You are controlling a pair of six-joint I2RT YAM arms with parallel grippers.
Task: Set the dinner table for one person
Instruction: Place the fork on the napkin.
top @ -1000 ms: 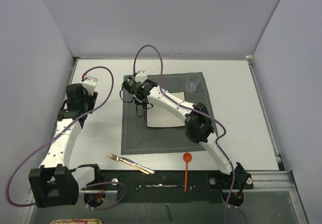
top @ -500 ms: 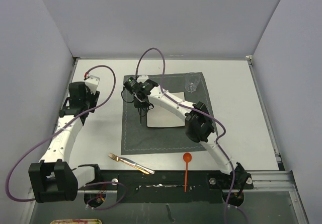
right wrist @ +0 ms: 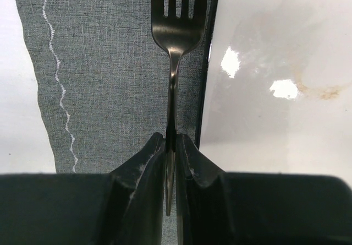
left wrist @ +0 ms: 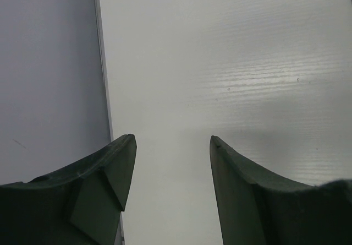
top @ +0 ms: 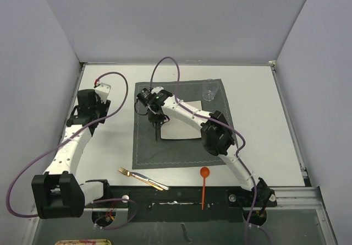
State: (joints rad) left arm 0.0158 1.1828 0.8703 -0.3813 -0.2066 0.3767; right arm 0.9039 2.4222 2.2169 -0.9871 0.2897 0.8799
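The step in hand is placing the fork to the left of the plate.

- The right gripper [right wrist: 171, 140] is pinching the handle of a dark metal fork [right wrist: 175, 36], with its jaws pressed together on the thin shank.
- The fork is hanging over the strip of grey placemat [right wrist: 110, 63] between the stitched border and the left edge of the square white plate [right wrist: 275, 63]. Whether the tines are touching the cloth cannot be told.
- The left gripper [left wrist: 171, 140] is standing spread and holding nothing. It is hovering over bare white counter [left wrist: 220, 63] near the left wall.
- The counter is carrying the whole setting. The placemat is lying at its middle, and a clear glass [top: 209, 91] is standing at the mat's far right corner.
- A gold fork and knife [top: 143, 179] and an orange spoon [top: 204, 187] are lying along the near edge.

The next move probably calls for lowering the fork flat onto the mat, parallel to the plate's edge and just beside it. The jaws should then part and lift straight up, so that the handle is not dragged askew.
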